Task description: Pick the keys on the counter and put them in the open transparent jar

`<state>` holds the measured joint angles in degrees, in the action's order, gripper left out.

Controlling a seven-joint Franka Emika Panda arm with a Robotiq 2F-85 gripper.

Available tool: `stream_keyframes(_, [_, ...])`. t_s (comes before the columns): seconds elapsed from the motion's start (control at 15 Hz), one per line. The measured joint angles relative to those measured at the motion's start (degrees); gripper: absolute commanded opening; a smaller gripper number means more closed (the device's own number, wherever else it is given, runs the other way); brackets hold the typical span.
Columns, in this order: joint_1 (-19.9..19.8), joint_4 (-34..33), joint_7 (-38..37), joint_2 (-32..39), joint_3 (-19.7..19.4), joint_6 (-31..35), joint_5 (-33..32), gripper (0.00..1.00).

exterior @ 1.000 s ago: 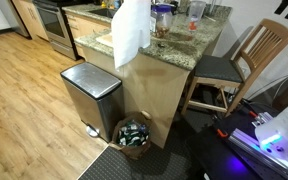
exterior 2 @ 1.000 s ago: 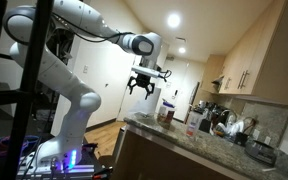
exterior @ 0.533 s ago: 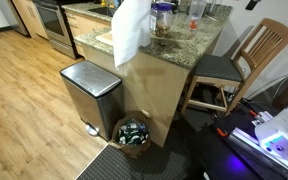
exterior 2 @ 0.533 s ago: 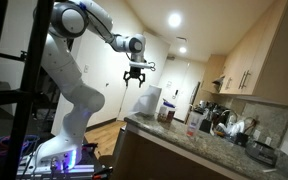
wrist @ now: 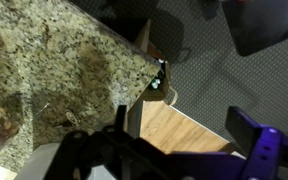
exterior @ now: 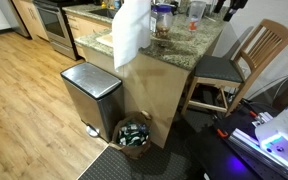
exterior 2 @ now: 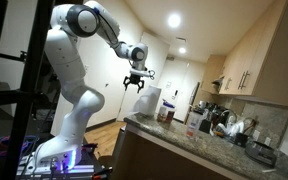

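1 gripper (exterior 2: 137, 83), jaws wide; jar (exterior: 162, 18) well apart, lower

In an exterior view 2 round ceiling lights bloom into white glare, while the room around them stays dim and warm. In an exterior view soft, even light falls on the wood floor (exterior: 24, 95), and a glowing device (exterior: 276, 138) spills violet. In the wrist view soft shadows mottle the counter (wrist: 44, 70), and the gripper (wrist: 179, 150) is a dark, out-of-focus blur.
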<state>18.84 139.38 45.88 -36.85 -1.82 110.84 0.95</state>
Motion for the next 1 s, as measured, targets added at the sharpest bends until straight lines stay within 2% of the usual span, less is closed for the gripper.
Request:
stream_keyframes(0.33, [-0.34,0.44,-7.23,12.61,-0.06,17.71,8.88,1.00])
stream_keyframes(0.47, [-0.40,0.27,-7.51,14.47,0.06,18.62,8.95,1.00])
stream_keyframes(0.8, [-0.61,0.25,-9.30,13.76,0.44,19.44,9.16,1.00])
stream_keyframes(1.0, [-0.57,0.05,-12.09,18.86,0.45,27.65,14.28,1.00])
